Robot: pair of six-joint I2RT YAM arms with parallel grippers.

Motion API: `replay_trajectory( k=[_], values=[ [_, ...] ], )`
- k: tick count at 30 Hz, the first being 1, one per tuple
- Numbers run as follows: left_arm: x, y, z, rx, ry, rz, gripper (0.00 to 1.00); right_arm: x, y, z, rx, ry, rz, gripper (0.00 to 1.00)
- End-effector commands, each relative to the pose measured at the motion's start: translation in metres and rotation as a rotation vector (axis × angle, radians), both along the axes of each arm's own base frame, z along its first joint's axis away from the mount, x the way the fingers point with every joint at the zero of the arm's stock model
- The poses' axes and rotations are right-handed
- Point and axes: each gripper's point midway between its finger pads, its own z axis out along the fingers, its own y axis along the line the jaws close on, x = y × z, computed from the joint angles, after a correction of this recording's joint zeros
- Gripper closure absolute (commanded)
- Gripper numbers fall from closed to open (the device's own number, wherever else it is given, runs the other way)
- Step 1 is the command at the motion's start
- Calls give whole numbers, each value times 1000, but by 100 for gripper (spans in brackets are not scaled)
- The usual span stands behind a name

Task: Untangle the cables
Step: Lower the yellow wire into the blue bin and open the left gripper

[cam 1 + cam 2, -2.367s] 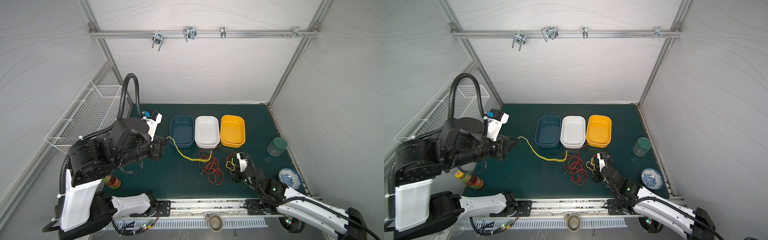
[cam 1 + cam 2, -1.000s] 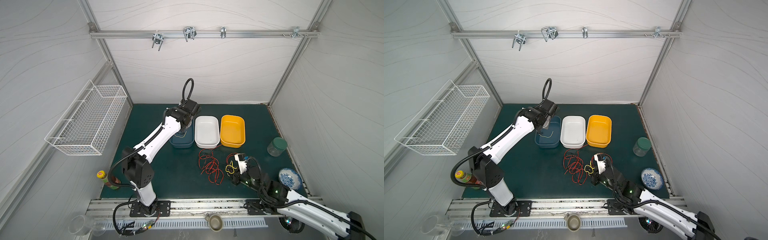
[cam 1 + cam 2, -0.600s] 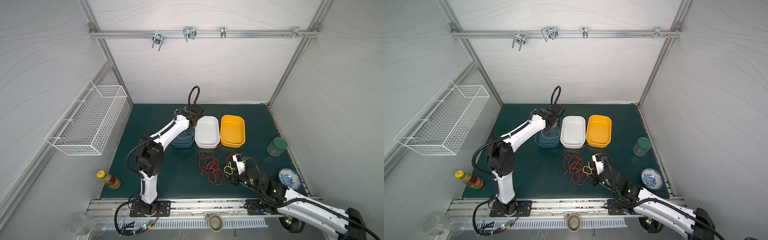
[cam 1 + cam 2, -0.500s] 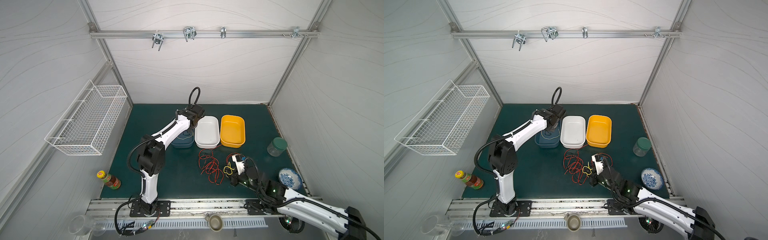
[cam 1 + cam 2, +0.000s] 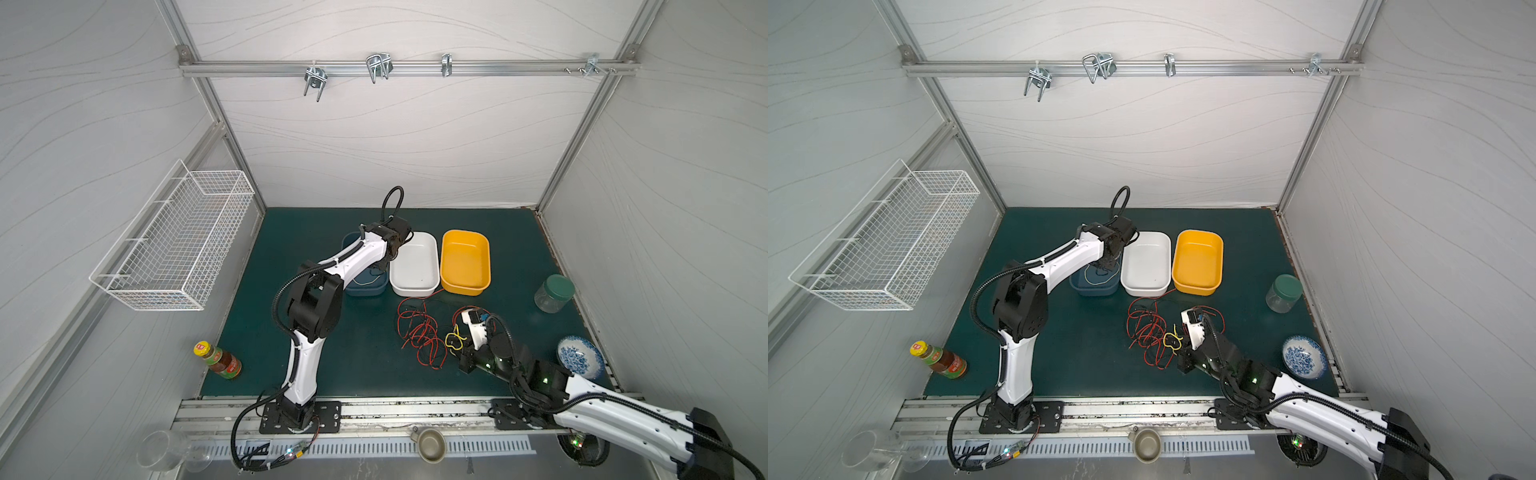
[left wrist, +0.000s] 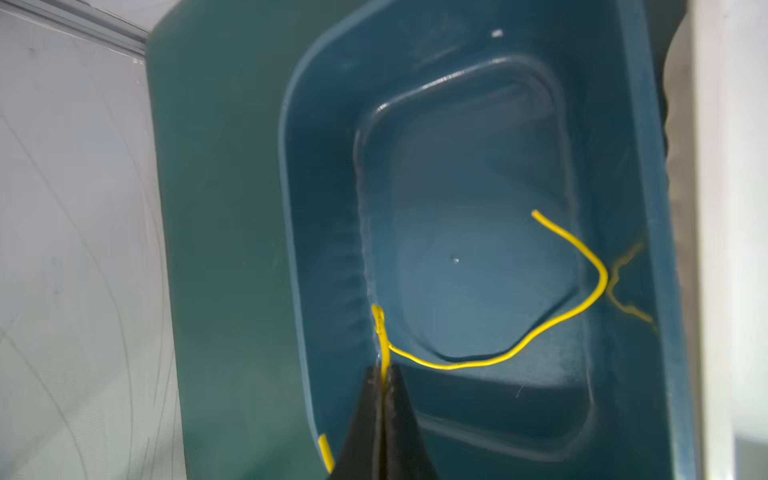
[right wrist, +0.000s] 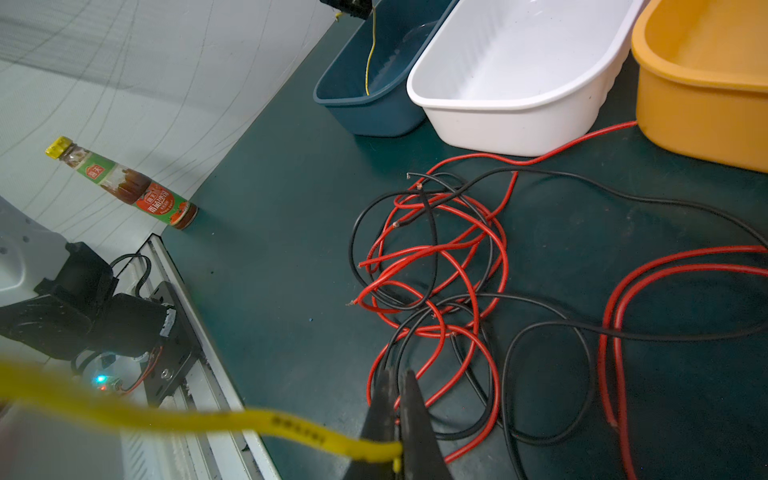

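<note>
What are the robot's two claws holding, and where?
Left gripper: a thin yellow wire, pinched near one end, above the dark blue plastic tub. Right gripper: another thin yellow wire, pinched near its end.

Three tubs stand side by side at the back of the green mat [image 5: 257,324]: blue [image 5: 1092,289], white [image 5: 415,266], yellow [image 5: 465,259]. A sauce bottle [image 5: 218,360] sits near the mat's front left corner. A green-lidded jar [image 5: 555,293] and a blue-patterned bowl [image 5: 580,363] sit along its right edge. A wire basket [image 5: 174,241] hangs on the left wall.
</note>
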Motion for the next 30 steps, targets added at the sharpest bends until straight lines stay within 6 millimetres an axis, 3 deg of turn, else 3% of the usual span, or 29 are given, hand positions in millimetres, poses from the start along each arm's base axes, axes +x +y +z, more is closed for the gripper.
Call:
replay_trajectory(
  k=[1,5,9,11,16,27,30],
  values=[
    [5,-10,-3,-43,11,-4,100,2,2,7,14,-25,0,100],
    [4,-11,-2,-60,14,-6,100,1,3,6,12,-24,1,100],
    [4,-10,-1,-63,19,-7,93,1,4,6,13,-23,5,100],
    [4,-11,1,-66,17,-7,88,1,4,6,12,-23,4,100],
    [4,-11,15,-82,-6,-7,60,1,3,6,9,-23,3,100],
    [7,-8,47,-103,-69,-8,31,0,4,5,10,-21,5,100],
    [11,-8,51,-98,-77,-5,30,0,3,5,8,-22,2,100]
  ],
)
